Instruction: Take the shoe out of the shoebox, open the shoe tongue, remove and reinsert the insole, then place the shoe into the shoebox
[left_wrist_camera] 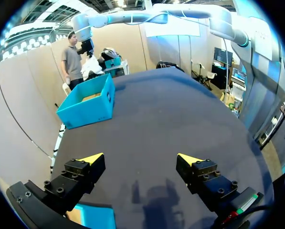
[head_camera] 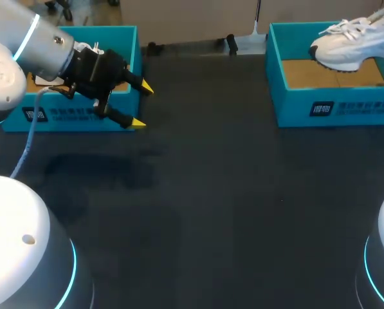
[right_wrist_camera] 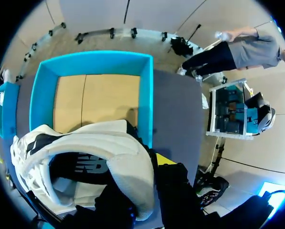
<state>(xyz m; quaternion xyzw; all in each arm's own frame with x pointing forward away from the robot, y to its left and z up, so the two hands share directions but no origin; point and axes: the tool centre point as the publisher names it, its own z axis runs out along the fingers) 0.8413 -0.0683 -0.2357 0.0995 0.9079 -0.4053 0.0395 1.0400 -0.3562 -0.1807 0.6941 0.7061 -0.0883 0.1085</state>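
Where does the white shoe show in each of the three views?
Head view: white shoe at the far right, over the blue shoebox.
Left wrist view: small, far ahead of the left gripper, above that shoebox.
Right wrist view: close up in the right gripper, above the shoebox.
Shared landmark: the blue shoebox.
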